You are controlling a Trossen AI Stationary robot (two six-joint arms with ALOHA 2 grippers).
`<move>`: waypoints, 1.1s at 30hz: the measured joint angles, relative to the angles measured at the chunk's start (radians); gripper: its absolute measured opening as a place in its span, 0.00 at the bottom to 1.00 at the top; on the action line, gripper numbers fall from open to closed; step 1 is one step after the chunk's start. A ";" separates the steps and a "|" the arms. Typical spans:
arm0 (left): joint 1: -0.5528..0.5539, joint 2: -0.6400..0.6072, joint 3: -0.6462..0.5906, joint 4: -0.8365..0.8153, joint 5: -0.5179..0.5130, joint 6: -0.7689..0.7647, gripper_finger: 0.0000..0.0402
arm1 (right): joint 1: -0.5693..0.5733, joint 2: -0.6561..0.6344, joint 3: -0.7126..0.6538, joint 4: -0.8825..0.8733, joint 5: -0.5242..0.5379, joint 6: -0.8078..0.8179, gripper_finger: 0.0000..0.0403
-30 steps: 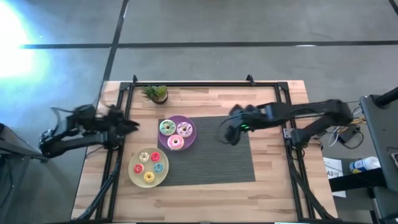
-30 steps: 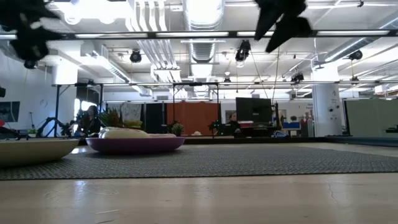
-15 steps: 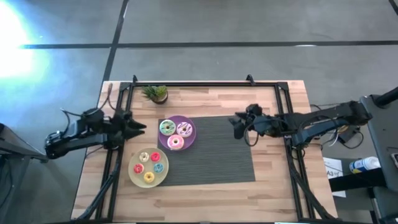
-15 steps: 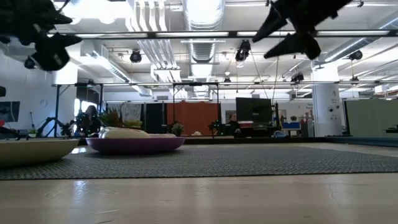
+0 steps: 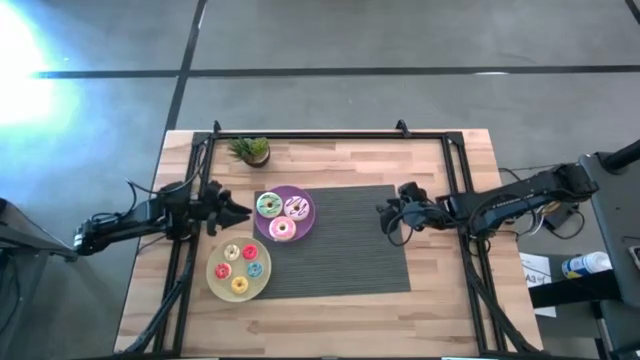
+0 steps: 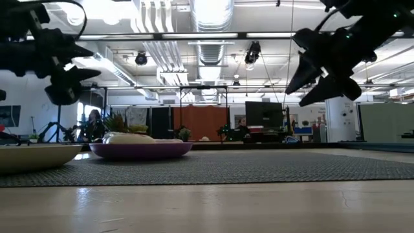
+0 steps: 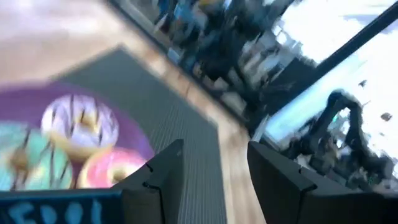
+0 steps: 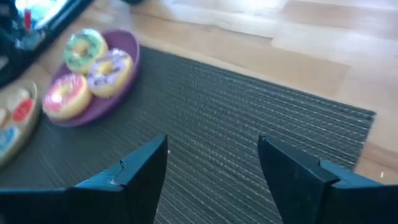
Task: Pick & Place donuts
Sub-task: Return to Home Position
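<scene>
Three larger donuts lie on a purple plate (image 5: 300,228): green-iced (image 5: 268,205), white-sprinkled (image 5: 296,207) and pink (image 5: 282,228). Several tiny donuts lie on a yellow plate (image 5: 216,284) nearer the front. My left gripper (image 5: 238,212) hangs open just left of the purple plate, pointing at it, above the table (image 6: 81,65). My right gripper (image 5: 386,216) hangs open over the right part of the dark mat (image 5: 345,255), tilted downward (image 6: 304,81). The right wrist view shows the three donuts (image 8: 85,48) farther off. Neither gripper holds anything.
A small potted plant (image 5: 250,150) stands at the table's far edge. Black frame rails (image 5: 465,230) run along the table's left, right and far sides. The purple plate sits on the mat's left edge. People show in the room behind (image 6: 240,128).
Both grippers have come down from high above the table, staying open. My left gripper has moved toward the purple plate. My right gripper has rolled and tipped toward level, and its arm has folded back toward the table's right edge.
</scene>
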 joint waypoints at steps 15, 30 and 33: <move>0.000 0.024 -0.038 0.137 -0.121 -0.035 0.37 | 0.000 0.000 -0.048 0.002 0.000 -0.121 0.62; -0.118 -0.012 -0.068 0.276 -0.190 0.630 0.37 | 0.000 0.000 -0.047 0.002 0.000 -0.123 0.63; -0.200 -0.012 -0.078 0.240 -0.193 0.746 0.37 | 0.000 0.000 -0.047 0.002 0.001 -0.121 0.63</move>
